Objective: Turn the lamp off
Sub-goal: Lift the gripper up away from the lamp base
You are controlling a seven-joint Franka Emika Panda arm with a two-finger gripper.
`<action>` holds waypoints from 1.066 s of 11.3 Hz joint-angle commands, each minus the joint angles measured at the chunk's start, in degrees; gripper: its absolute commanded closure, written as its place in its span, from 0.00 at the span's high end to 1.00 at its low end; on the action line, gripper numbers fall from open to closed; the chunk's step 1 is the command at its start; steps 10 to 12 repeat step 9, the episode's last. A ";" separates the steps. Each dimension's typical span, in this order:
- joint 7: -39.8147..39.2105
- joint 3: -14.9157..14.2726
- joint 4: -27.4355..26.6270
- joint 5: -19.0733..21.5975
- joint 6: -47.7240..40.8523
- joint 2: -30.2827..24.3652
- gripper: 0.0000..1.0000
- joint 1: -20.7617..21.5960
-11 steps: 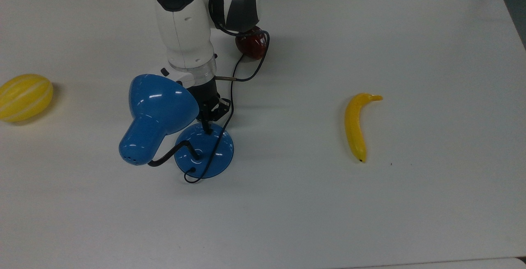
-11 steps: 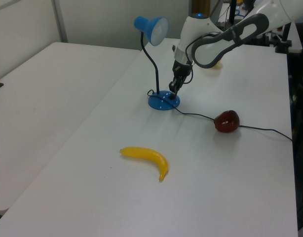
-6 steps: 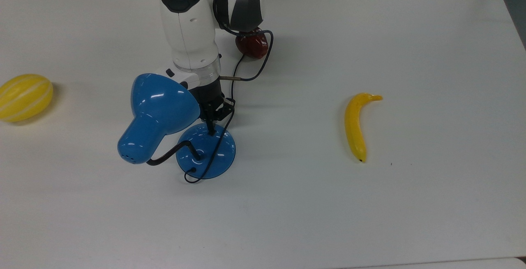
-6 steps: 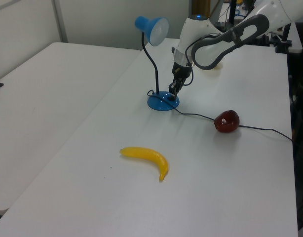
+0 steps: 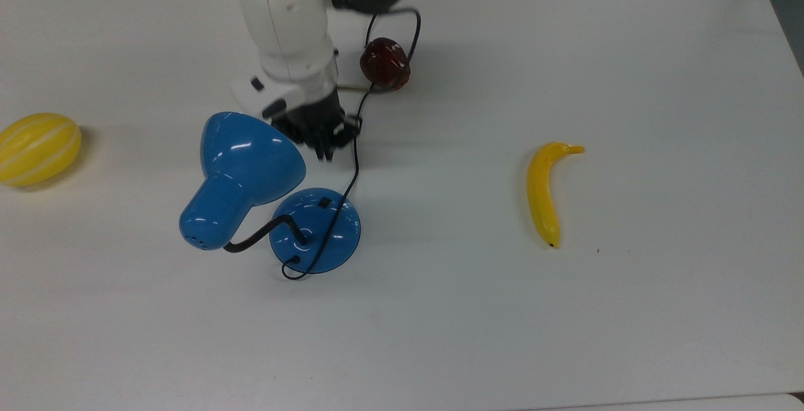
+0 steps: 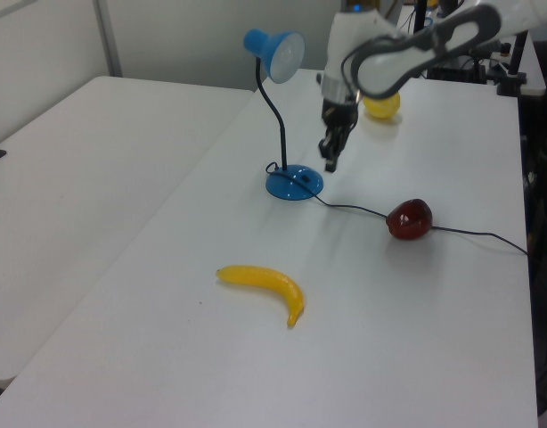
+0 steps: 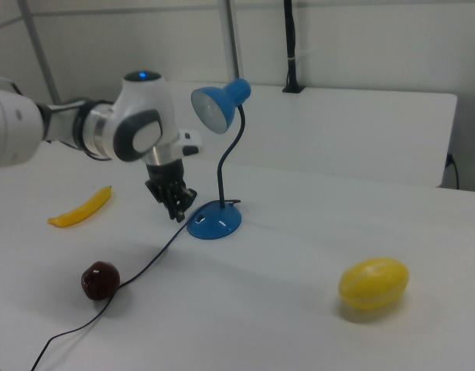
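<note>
Lamp (image 5: pixel 251 178) stands near the table's (image 5: pixel 565 335) middle in the top view, its small black switch (image 5: pixel 325 202) bare on the domed blue base (image 5: pixel 326 235), shade showing no glow. Above and apart from the base hangs the gripper (image 5: pixel 326 147), jaws looking close together and holding nothing, so the press seems done or missed. Next comes checking the bulb, then either retreating clear of the cord (image 5: pixel 352 172) or dropping straight onto the switch.

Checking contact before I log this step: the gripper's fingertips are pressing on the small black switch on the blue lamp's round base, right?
Not quite. The gripper hangs clear of the glossy blue desk lamp; its fingertips are off the small black switch on the round base, as the top view shows.
</note>
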 commanded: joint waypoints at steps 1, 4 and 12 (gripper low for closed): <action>1.04 0.15 -5.70 -3.07 -11.83 -14.55 0.85 -2.01; 0.51 0.15 -11.94 -2.98 -12.89 -22.66 1.00 -3.16; 0.34 0.15 -12.04 -3.07 -20.10 -25.75 1.00 -4.13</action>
